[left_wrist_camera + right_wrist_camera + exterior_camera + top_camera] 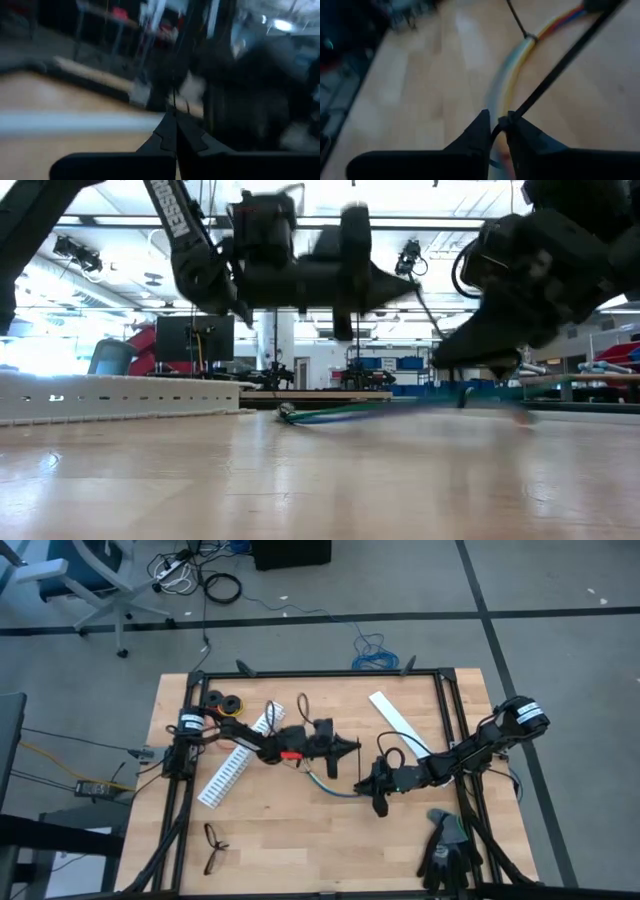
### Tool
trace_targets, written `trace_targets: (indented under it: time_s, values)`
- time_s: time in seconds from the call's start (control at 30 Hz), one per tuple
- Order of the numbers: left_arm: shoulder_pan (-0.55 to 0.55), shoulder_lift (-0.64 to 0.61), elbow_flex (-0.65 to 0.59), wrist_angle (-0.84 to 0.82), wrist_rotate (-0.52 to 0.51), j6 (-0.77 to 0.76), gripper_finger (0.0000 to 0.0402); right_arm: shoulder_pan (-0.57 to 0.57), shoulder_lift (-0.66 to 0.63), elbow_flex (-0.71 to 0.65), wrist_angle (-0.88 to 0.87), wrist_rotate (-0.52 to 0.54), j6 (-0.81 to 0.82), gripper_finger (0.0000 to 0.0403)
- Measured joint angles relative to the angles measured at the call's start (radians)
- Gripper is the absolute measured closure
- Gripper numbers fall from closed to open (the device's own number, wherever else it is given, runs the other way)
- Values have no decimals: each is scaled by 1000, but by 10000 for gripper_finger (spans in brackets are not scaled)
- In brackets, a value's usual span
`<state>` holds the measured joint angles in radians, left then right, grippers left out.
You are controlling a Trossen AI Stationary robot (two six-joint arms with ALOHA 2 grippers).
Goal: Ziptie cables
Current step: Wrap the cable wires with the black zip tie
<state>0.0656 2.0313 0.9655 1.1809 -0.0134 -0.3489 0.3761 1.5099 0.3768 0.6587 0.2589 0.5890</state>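
Behind the cables (322,780), the left gripper (352,747) hovered above the table (300,840), jaws pinched tight on a thin ziptie (173,95). The cables lay mid-table. At their right end, the right gripper (379,802) stood, jaws narrow around the same ziptie (555,75).

the near middle of the table (300,840) is bare wood, the widest open stretch, in the lower centre of the high view. at lower left the eyeglasses (213,848) lie in the way, at lower right the black gloves (447,850). the white slotted strip (232,765) slants across the left-centre. mid-frame is crowded: the left gripper (352,747) and right gripper (379,802) hang near each other, with the cables (330,787) lying between them. a white flat strip (398,721) blocks the upper right; black tape rolls (224,701) sit at upper left.
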Motion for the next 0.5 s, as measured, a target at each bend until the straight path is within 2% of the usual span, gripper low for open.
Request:
trace_targets:
  time_s: [0.23, 0.5]
  values:
    - [6, -4, 4, 48, 8, -2, 401, -36, -14, 0, -5, -17, -24, 318]
    - [43, -2, 1, 96, 40, -40, 401, -18, 1, 1, -100, -40, 76, 326]
